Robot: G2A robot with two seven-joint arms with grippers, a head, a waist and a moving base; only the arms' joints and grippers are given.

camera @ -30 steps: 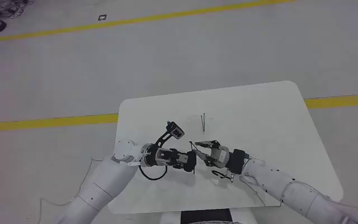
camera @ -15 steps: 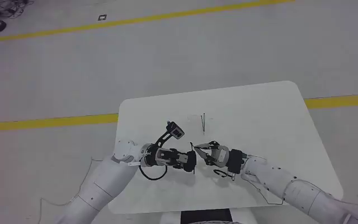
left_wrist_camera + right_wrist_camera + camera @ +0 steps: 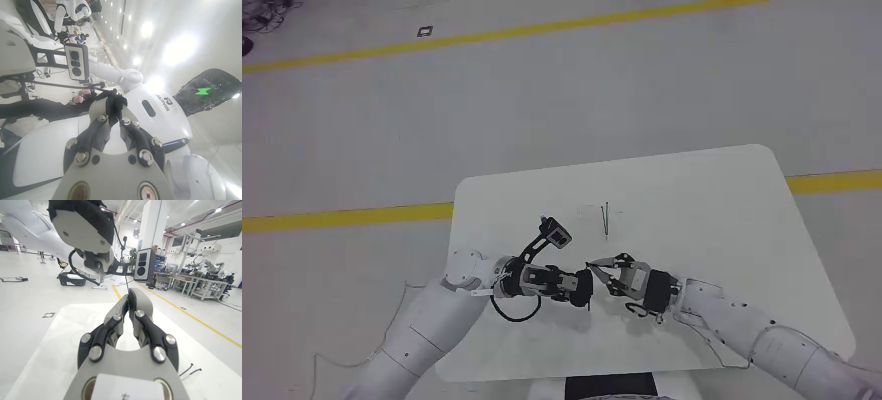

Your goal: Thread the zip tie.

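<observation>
A thin black zip tie (image 3: 127, 283) stretches between my two grippers above the white table's (image 3: 692, 200) near side. My right gripper (image 3: 129, 297) is shut on its strap, which runs up to the tie's small head (image 3: 124, 239) beside my left gripper (image 3: 111, 219). In its own wrist view my left gripper (image 3: 115, 101) has its black padded fingertips pressed together, shut on the tie's other part. From above, the left gripper (image 3: 584, 286) and the right gripper (image 3: 595, 270) almost touch, tip to tip.
Two spare black zip ties (image 3: 606, 216) lie on the table farther from me, also seen as spare ties (image 3: 190, 369) beside my right wrist. A camera module on a black bracket (image 3: 556, 234) sticks out from the left wrist.
My right gripper has shifted slightly toward the table's near edge, staying close to the left gripper. The left arm has held still.
</observation>
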